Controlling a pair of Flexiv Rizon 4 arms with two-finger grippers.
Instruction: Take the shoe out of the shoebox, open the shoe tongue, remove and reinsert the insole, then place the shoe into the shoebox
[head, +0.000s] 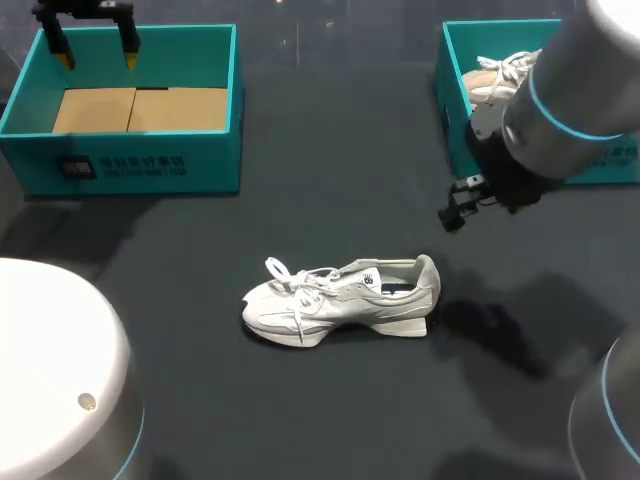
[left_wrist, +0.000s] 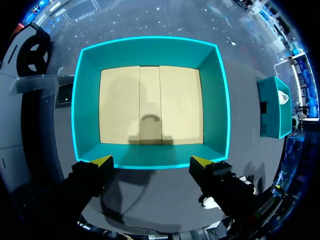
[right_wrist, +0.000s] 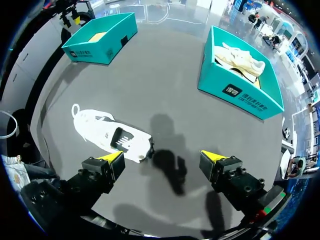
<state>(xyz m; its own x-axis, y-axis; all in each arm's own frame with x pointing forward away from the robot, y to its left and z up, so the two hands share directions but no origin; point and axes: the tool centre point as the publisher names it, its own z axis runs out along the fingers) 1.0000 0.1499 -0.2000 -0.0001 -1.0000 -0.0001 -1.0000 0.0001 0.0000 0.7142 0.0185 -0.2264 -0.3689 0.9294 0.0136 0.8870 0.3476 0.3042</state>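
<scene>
Right wrist view: my right claw gapes wide, empty, and the white shoe lies on the table just ahead of one finger. Beyond, the right shoebox holds another shoe. Farthest off, my left claw hangs open, empty, over the left shoebox and its cardboard floor.

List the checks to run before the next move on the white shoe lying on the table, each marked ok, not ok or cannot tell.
1. White shoe out of the box, upright on its sole: ok.
2. Right tool open, holding nothing: ok.
3. Right tool centred over the shoe: not ok, it hangs off the heel end.
4. Left tool open, holding nothing, over the left shoebox: ok.
5. Left shoebox free for the return: ok.
6. Shoe tongue opened: cannot tell.
</scene>
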